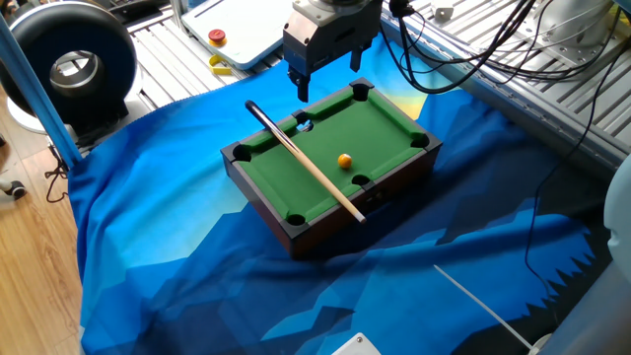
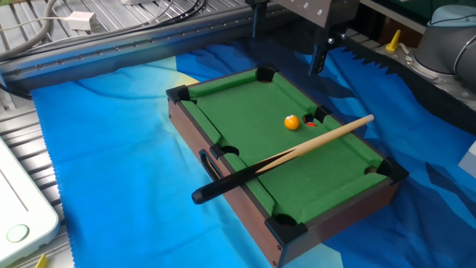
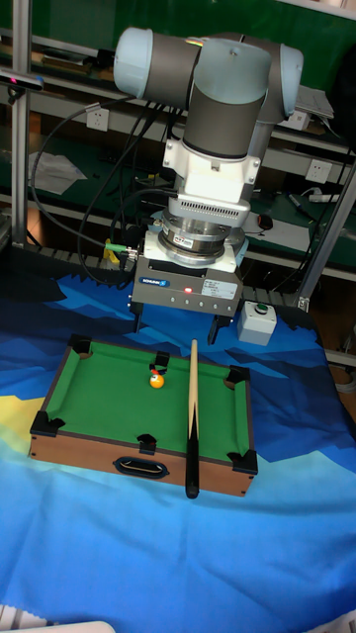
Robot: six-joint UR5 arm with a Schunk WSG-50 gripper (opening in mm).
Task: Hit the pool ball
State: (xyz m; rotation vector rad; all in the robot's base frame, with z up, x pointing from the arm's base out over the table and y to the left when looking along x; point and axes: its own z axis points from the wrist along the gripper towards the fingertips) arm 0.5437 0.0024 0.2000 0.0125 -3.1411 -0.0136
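Note:
A mini pool table point(image 1: 296, 237) with green felt stands on a blue cloth. The pool ball point(image 1: 344, 160), small and glossy orange, rests on the felt close to a side pocket point(image 2: 291, 123) point(image 3: 156, 380). A wooden cue point(image 1: 306, 163) lies across the table, and its black butt end overhangs one long rim point(image 2: 297, 152) point(image 3: 192, 415). My gripper point(image 1: 327, 71) hangs high above the middle of the table. It is open with nothing between its fingers point(image 3: 190, 326). It touches neither the cue nor the ball.
A red round button point(image 1: 216, 37) sits on a white box behind the table. At the far left stands a black ring-shaped device point(image 1: 69, 69). A small white box point(image 3: 257, 321) sits beside the gripper. Cables hang along the metal frame point(image 1: 552, 89).

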